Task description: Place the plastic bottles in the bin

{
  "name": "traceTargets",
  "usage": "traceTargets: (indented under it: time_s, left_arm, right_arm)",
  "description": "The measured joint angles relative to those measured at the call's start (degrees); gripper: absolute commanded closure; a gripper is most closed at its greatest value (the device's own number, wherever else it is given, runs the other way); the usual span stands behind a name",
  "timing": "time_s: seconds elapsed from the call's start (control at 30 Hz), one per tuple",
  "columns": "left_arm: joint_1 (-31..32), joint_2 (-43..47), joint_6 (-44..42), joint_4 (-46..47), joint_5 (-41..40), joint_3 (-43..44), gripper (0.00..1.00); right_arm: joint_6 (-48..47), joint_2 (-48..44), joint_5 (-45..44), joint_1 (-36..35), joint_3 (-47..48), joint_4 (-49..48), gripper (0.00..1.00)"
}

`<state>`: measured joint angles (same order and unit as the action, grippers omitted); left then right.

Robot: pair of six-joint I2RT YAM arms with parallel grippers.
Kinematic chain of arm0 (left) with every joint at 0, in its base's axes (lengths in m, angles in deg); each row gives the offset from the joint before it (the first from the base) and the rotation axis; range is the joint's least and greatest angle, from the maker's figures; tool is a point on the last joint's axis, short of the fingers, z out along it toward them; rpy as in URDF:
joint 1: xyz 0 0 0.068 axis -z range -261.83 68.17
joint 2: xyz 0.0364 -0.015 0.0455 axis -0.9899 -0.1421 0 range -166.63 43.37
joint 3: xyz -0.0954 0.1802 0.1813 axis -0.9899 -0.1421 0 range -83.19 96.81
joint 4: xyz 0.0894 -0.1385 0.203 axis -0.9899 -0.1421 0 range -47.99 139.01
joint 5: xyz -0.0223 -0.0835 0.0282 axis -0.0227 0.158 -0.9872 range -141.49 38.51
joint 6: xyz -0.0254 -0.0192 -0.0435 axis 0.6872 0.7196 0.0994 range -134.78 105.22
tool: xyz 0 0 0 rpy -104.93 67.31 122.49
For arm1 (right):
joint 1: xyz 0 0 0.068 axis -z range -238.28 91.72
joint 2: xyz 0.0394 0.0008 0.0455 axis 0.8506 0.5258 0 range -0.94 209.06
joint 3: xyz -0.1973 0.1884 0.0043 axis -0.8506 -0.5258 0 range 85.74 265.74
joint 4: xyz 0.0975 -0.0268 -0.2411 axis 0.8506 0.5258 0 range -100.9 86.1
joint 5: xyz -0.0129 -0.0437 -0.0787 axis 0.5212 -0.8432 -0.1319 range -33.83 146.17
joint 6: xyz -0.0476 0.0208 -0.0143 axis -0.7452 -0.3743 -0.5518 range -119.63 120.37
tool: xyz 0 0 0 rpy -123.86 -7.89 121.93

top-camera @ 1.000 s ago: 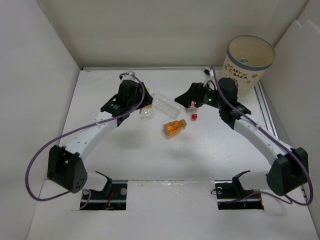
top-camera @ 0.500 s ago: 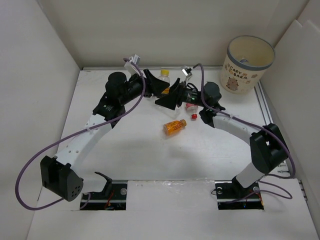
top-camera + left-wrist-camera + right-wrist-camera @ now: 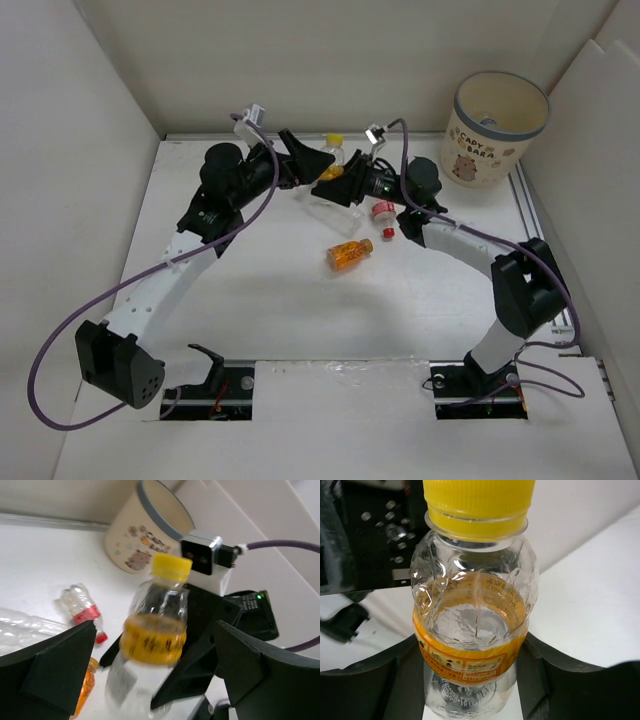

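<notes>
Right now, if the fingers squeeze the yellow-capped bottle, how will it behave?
The yellow-capped bottle looks empty, so probably light. Its thin clear wall shows creases, so it may buckle when squeezed. Upright and tall, it is held off the worktop by the right end effector.

**Bottles at the rear centre, bin at the far right**
An upright bottle (image 3: 332,152) is held above the worktop (image 3: 280,310) by the right end effector, next to the left end effector (image 3: 316,165). One lying bottle (image 3: 382,214) sits to its right, another lying bottle (image 3: 349,254) nearer, and the bin (image 3: 497,125) far right.
</notes>
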<state>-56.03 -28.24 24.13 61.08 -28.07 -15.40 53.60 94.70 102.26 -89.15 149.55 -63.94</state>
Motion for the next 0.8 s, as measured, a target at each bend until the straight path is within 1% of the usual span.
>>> traceTargets:
  time_s: [0.07,0.13,0.23,0.3,0.4,0.47,0.53,0.6,0.77,0.8]
  left_arm:
    - [-0.3,0.8,0.3,-3.0,-5.1,1.4,0.00]
    - [-0.5,1.0,0.6,-6.6,-11.6,4.2,0.00]
    - [-0.8,1.3,1.0,-11.2,-20.1,8.0,0.00]
    - [-1.0,1.5,1.0,-13.1,-23.5,9.2,0.00]
    - [-1.0,1.2,0.6,-15.1,-25.6,9.3,0.00]
    - [-1.0,0.1,0.0,-16.3,-26.0,9.1,0.00]
    - [-1.0,-1.2,-0.7,-17.0,-26.4,9.0,0.00]
    - [-1.0,-2.5,-1.7,-17.4,-26.8,8.3,0.00]
    - [-1.0,-5.9,-3.2,-17.9,-27.3,7.2,0.00]
    - [-1.0,-6.8,-3.4,-17.9,-27.1,7.2,0.00]
  right_arm:
    - [-3.1,-0.7,-1.1,2.6,1.6,5.8,1.00]
    - [-7.1,-1.3,-3.9,6.1,5.6,14.5,1.00]
    - [-13.0,-1.5,-11.6,13.2,14.4,27.8,1.00]
    - [-15.7,-1.5,-18.6,18.0,20.8,35.8,1.00]
    - [-18.4,0.7,-28.8,25.1,31.7,43.7,1.00]
    - [-19.4,3.6,-33.2,29.5,38.7,47.2,1.00]
    - [-20.0,6.6,-36.3,33.1,43.1,49.5,1.00]
    - [-20.1,9.3,-38.3,36.3,45.1,51.7,1.00]
    - [-20.1,15.1,-42.8,41.6,45.6,57.7,1.00]
    - [-20.3,16.4,-43.1,42.2,46.2,59.1,0.92]
